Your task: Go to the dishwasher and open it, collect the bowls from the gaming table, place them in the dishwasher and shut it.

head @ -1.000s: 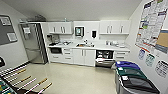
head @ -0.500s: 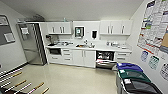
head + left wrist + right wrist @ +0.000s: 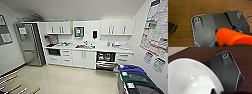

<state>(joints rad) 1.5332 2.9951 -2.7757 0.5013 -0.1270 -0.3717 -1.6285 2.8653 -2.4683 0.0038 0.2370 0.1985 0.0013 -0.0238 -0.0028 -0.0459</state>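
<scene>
Gripper of the right arm (image 3: 216, 91) pressed close to a white bowl (image 3: 190, 79) above dark wood; whether clamped on the rim or apart, impossible to tell. Same doubt over the left gripper (image 3: 221, 43), seen above brown wood grain.

Dishwasher (image 3: 106, 60) well apart across the pale floor (image 3: 67, 80), under the bench (image 3: 105, 48) at the right of the cabinets, door down, dark inside with a rack showing; load too blurred to make out. Wooden-handled rods (image 3: 11, 79), probably the gaming table's, at the near left.

Judged a carrying step: best driven slowly, bowl kept level, wide of the bins and square to the lowered door.

Bowl bare inside but for a few bright glints. Blue-lidded bin (image 3: 132, 69) and green-lidded bin (image 3: 136, 78) closed, contents hidden.
</scene>
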